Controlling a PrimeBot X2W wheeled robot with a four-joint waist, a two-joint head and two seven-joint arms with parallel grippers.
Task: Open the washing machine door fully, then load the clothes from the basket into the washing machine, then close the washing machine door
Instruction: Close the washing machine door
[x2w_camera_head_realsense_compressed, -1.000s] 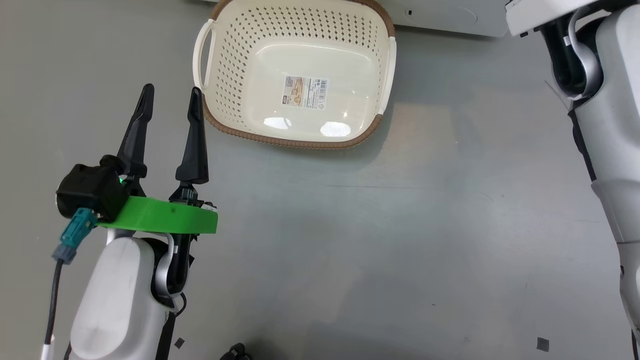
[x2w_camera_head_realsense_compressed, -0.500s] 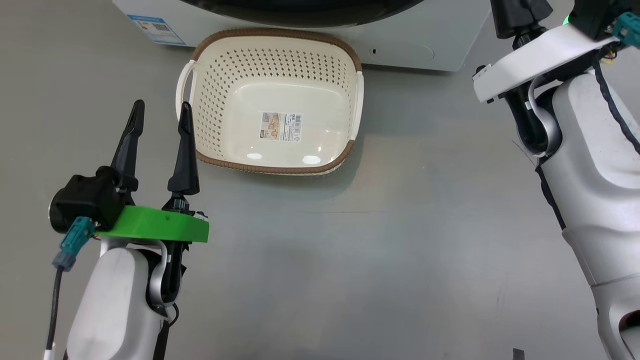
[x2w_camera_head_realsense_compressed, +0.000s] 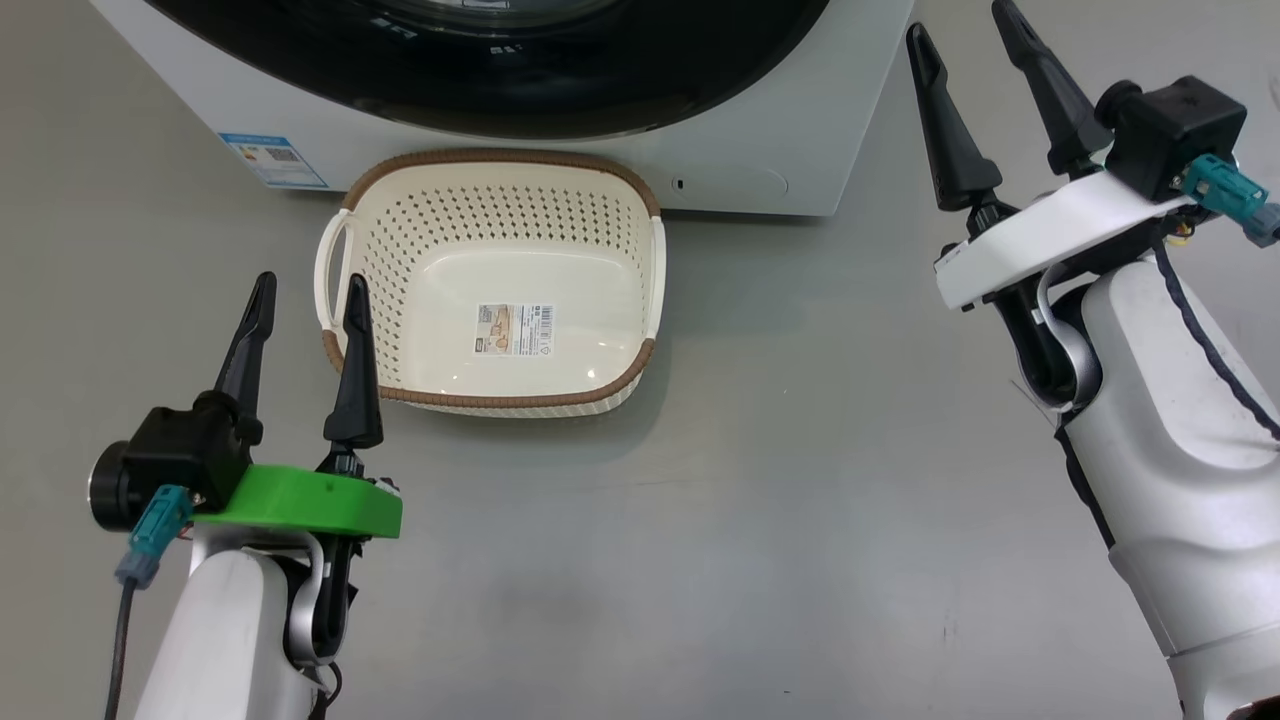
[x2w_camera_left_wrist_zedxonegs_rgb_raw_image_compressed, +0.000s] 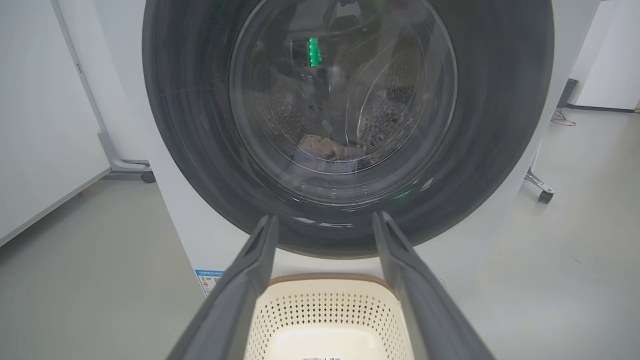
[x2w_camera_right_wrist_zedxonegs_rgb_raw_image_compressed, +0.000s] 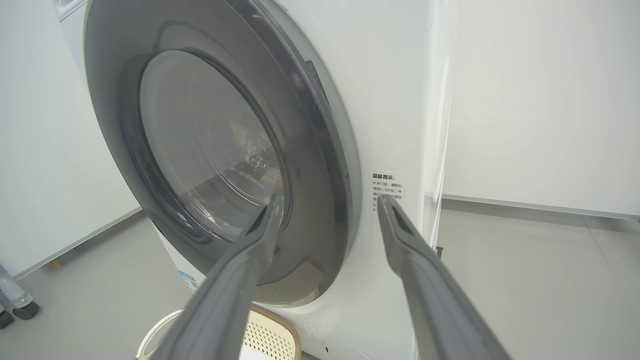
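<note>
The washing machine (x2w_camera_head_realsense_compressed: 830, 130) stands on the grey floor (x2w_camera_head_realsense_compressed: 780, 480), a blue label (x2w_camera_head_realsense_compressed: 272, 160) low on its front. The washing machine door (x2w_camera_left_wrist_zedxonegs_rgb_raw_image_compressed: 500, 125) lies closed against the front, its glass bowl facing the left wrist view. Through that glass the clothes (x2w_camera_left_wrist_zedxonegs_rgb_raw_image_compressed: 320, 146) show as a cream lump with a bluish piece, low in the perforated steel drum (x2w_camera_left_wrist_zedxonegs_rgb_raw_image_compressed: 385, 115).

The basket (x2w_camera_head_realsense_compressed: 420, 230) sits on the floor just before the machine, under the door's lower edge. Its bottom bears a barcode sticker (x2w_camera_head_realsense_compressed: 514, 329).

The left fingers (x2w_camera_head_realsense_compressed: 352, 350) are spread wide and hold nothing. In the head view one of them crosses the basket's near left corner by the handle; whether it touches cannot be told. In the left wrist view they point at the door's lower rim, the basket between them.

The right fingers (x2w_camera_head_realsense_compressed: 945, 130) are likewise spread and hold nothing. They stand off the machine's right front corner, apart from it.
</note>
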